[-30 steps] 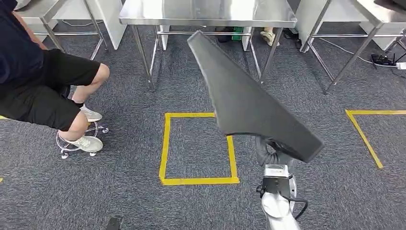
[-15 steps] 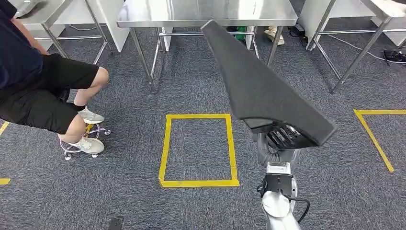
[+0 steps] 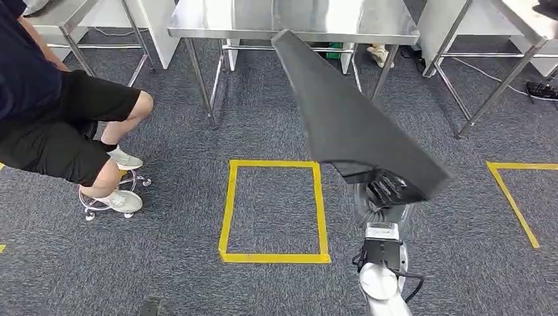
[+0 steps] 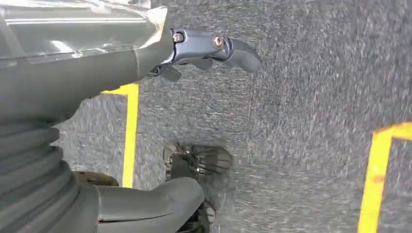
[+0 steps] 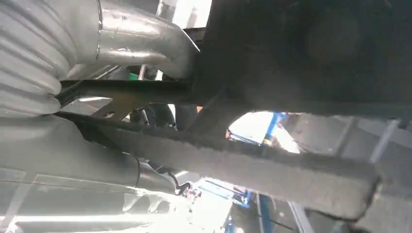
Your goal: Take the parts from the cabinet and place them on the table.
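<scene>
A large dark grey wedge-shaped part (image 3: 355,125), covered in felt-like material, is held up in front of me by my right hand (image 3: 389,191), whose dark fingers grip its wide end from below. The part's narrow tip points toward the steel table (image 3: 296,20) ahead. In the right wrist view the part (image 5: 311,53) lies close against the right hand (image 5: 121,34). My left hand (image 4: 87,77) hangs over the carpet with its fingers (image 4: 228,48) spread apart and nothing in them.
A person in dark clothes (image 3: 46,112) sits on a wheeled stool (image 3: 108,201) at the left. A yellow taped square (image 3: 273,210) marks the carpet ahead, with another (image 3: 516,197) at the right. More steel table legs (image 3: 460,92) stand at the right.
The whole picture has shifted a little, so the camera moved. The part in my right hand has swung slightly to the right and up, and the fingers under it now show.
</scene>
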You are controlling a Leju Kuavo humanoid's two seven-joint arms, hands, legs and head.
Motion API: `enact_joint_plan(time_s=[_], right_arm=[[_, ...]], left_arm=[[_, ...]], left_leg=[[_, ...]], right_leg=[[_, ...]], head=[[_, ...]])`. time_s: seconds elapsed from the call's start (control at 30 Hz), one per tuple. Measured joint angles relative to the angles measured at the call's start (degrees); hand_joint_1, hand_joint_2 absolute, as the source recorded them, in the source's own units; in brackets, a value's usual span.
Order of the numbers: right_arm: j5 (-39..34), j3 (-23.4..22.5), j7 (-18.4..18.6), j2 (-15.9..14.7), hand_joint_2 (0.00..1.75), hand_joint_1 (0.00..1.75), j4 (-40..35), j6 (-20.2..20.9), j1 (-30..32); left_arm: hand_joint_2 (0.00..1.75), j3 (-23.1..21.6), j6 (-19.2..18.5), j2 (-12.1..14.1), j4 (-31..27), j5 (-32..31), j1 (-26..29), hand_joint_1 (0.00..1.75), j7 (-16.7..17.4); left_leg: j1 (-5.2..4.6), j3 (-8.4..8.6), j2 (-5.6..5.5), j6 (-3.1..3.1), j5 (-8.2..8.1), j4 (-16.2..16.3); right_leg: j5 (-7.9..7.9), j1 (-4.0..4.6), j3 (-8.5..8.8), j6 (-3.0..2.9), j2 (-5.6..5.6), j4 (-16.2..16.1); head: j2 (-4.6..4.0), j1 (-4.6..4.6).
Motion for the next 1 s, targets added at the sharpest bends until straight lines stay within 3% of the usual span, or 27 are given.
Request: enact_joint_plan(time_s=[0.03, 0.1, 0.13, 0.17, 0.2, 0.27, 0.33, 0.37, 0.43, 0.47, 0.5, 0.53, 0.57, 0.63, 0.67, 0.73, 0.77, 0.8, 0.83, 0.87, 0.97, 1.0], right_arm=[[0.09, -0.07, 0.04, 0.0, 1.75, 1.75, 0.0, -0.17, 0.11], [0.33, -0.07, 0.02, 0.0, 1.75, 1.75, 0.0, -0.28, 0.11], [0.35, -0.07, 0.02, 0.0, 1.75, 1.75, 0.0, -0.28, 0.13], [0.35, -0.04, 0.06, 0.02, 1.75, 1.75, 0.07, -0.28, 0.1], [0.35, -0.07, 0.07, 0.07, 1.75, 1.75, 0.07, -0.31, 0.12], [0.31, -0.17, 0.15, 0.07, 1.75, 1.75, 0.07, -0.33, 0.17], [0.37, -0.2, 0.15, 0.2, 1.75, 1.75, -0.02, -0.35, 0.13], [0.39, -0.2, 0.15, 0.22, 1.75, 1.75, -0.02, -0.35, 0.11], [0.44, -0.17, 0.22, 0.28, 1.75, 1.75, -0.02, -0.35, 0.17], [0.48, -0.17, 0.26, 0.28, 1.75, 1.75, -0.02, -0.35, 0.23], [0.5, -0.17, 0.31, 0.26, 1.75, 1.75, -0.02, -0.35, 0.31], [0.52, -0.17, 0.33, 0.28, 1.75, 1.75, -0.02, -0.35, 0.41], [0.61, -0.17, 0.39, 0.28, 1.75, 1.75, -0.02, -0.35, 0.52], [0.83, -0.11, 0.48, 0.28, 1.75, 1.75, -0.04, -0.28, 0.52], [0.94, -0.11, 0.55, 0.28, 1.75, 1.75, -0.07, -0.26, 0.49], [1.11, -0.09, 0.83, 0.28, 1.75, 1.75, -0.15, -0.26, 0.49], [1.2, -0.09, 0.94, 0.31, 1.75, 1.75, -0.13, -0.26, 0.78], [1.22, -0.09, 0.94, 0.28, 1.75, 1.75, -0.2, -0.26, 0.82], [1.25, -0.09, 0.96, 0.26, 1.75, 1.75, -0.22, -0.26, 0.76], [1.27, -0.09, 0.9, 0.26, 1.75, 1.75, -0.28, -0.28, 0.66], [1.27, -0.07, 0.94, 0.15, 1.75, 1.75, -0.28, -0.31, 0.96], [1.27, -0.09, 0.94, 0.05, 1.75, 1.75, -0.28, -0.33, 1.14]], left_arm=[[1.75, 0.22, 0.04, -0.02, -0.13, 0.39, 0.26, 0.0, -0.02], [1.75, 0.44, 0.44, -0.28, -0.41, 0.52, 0.48, 0.0, -0.11], [1.75, 0.48, 0.55, -0.33, -0.43, 0.61, 0.48, 0.0, -0.2], [1.75, 0.52, 0.55, -0.33, -0.5, 0.7, 0.45, 0.0, -0.2], [1.75, 0.52, 0.57, -0.33, -0.63, 0.7, 0.51, 0.0, -0.22], [1.75, 0.59, 0.61, -0.35, -0.79, 0.87, 0.69, 0.0, -0.22], [1.75, 0.61, 0.61, -0.37, -1.09, 0.87, 0.66, 0.0, -0.31], [1.75, 0.61, 0.68, -0.37, -1.18, 0.92, 0.63, 0.0, -0.33], [1.75, 0.7, 0.77, -0.42, -1.2, 1.03, 0.78, 0.0, -0.35], [1.75, 0.81, 0.87, -0.44, -1.2, 1.14, 0.93, 0.0, -0.37], [1.75, 0.9, 0.96, -0.46, -1.2, 1.37, 1.1, 0.0, -0.44], [1.75, 0.98, 1.03, -0.46, -1.2, 1.49, 1.17, 0.0, -0.55], [1.75, 1.07, 1.03, -0.5, -1.2, 1.57, 1.16, 0.0, -0.59], [1.75, 1.22, 0.85, -0.5, -1.22, 1.79, 1.13, 0.0, -0.63], [1.75, 1.35, 0.85, -0.48, -1.22, 2.05, 1.08, 0.0, -0.63], [1.75, 1.4, 0.85, -0.7, -1.25, 2.29, 1.06, 0.0, -0.72], [1.75, 1.46, 0.87, -0.74, -1.25, 2.49, 1.18, 0.0, -0.76], [1.75, 1.51, 0.87, -0.79, -1.25, 2.56, 1.3, 0.0, -0.79], [1.75, 1.57, 0.9, -0.79, -1.25, 2.62, 1.42, 0.0, -0.78], [1.75, 1.62, 0.9, -0.83, -1.24, 2.64, 1.34, 0.0, -0.85], [1.75, 1.64, 0.85, -1.01, -1.25, 2.73, 1.37, 0.0, -1.07], [1.75, 1.7, 0.85, -1.09, -1.25, 2.78, 1.55, 0.0, -1.16]], left_leg=[[0.05, 0.42, -0.2, -0.16, -0.33, 0.03], [0.23, 1.5, -0.47, -0.65, -1.17, 0.17], [0.2, 1.74, -0.56, -1.0, -1.61, 0.29], [-0.29, 1.72, -0.67, -1.55, -2.15, 0.54], [-0.23, 1.8, -0.68, -1.76, -2.21, 0.49], [-0.06, 2.06, -0.62, -2.07, -2.38, 0.2], [0.2, 1.73, -0.3, -2.76, -3.43, 1.35], [0.2, 0.44, -0.08, -2.94, -4.67, 4.26], [0.26, -5.2, 0.17, -3.3, -8.25, 14.21], [0.27, -7.78, 0.22, -3.36, -9.01, 17.89], [0.27, -9.37, 0.22, -3.27, -8.31, 19.22], [0.26, -9.35, 0.22, -3.07, -6.44, 17.78], [0.23, -7.96, 0.22, -2.76, -3.17, 13.65], [0.05, -3.79, 0.27, -1.7, 2.56, 3.58], [-0.3, -2.97, 0.54, -1.45, 0.96, 2.77], [-0.81, -2.05, 0.45, -1.04, 0.47, 1.41], [-0.86, -1.96, 0.4, -0.69, 0.43, 0.91], [-0.75, -1.14, 0.2, -0.2, 0.32, 0.58], [-0.26, -0.18, 0.11, -0.07, 0.35, -0.13], [-0.28, 0.32, 0.08, 0.28, 0.14, -0.29], [-0.32, 0.92, 0.0, 0.67, -0.77, -0.27], [-0.31, 1.32, -0.11, 0.59, -1.14, -0.27]], right_leg=[[1.95, -0.2, 0.49, 0.71, -0.01, -2.49], [7.54, -0.61, 4.67, 2.15, -0.02, -12.94], [9.24, -0.9, 6.37, 2.42, -0.02, -17.31], [8.64, -0.34, 7.29, 1.54, 0.12, -17.59], [8.6, -0.35, 7.08, 0.54, 0.12, -17.44], [8.29, -0.1, 7.02, -0.24, 0.18, -17.39], [7.94, -0.85, 7.89, -1.23, 0.26, -17.61], [7.5, -0.85, 8.34, -1.9, 0.16, -17.61], [6.9, -0.65, 8.96, -2.6, 0.04, -17.61], [6.65, -0.5, 9.19, -2.78, 0.04, -17.61], [6.32, -0.45, 9.54, -2.79, 0.12, -17.61], [5.98, -0.4, 9.97, -2.7, 0.22, -17.61], [5.52, -0.34, 10.65, -2.59, 0.29, -17.61], [4.59, -0.28, 11.91, -2.3, 0.32, -17.74], [4.21, 0.01, 12.17, -1.93, 0.26, -17.9], [4.1, 0.01, 12.23, -1.18, 0.19, -18.43], [4.82, 0.02, 12.59, -0.34, 0.12, -17.71], [4.8, 0.05, 12.9, -0.15, 0.09, -17.82], [4.28, 0.11, 12.19, -0.11, 0.06, -16.92], [3.81, 0.07, 10.73, -0.28, 0.15, -13.95], [-0.06, 0.03, 2.51, -0.25, 0.16, -1.89], [-0.27, 0.03, 0.72, 0.15, 0.16, -0.3]], head=[[0.0, 0.0], [0.0, 0.0], [0.0, 0.06], [0.0, 0.05], [0.0, -0.07], [0.0, -0.02], [0.0, -0.04], [0.0, -0.13], [0.0, -0.11], [0.0, -0.07], [0.0, -0.09], [0.0, -0.11], [0.0, -0.09], [0.0, -0.07], [0.0, 0.02], [0.02, -0.02], [0.0, -0.11], [0.0, -0.02], [0.0, 0.0], [0.0, 0.03], [0.0, 0.15], [0.0, 0.2]])
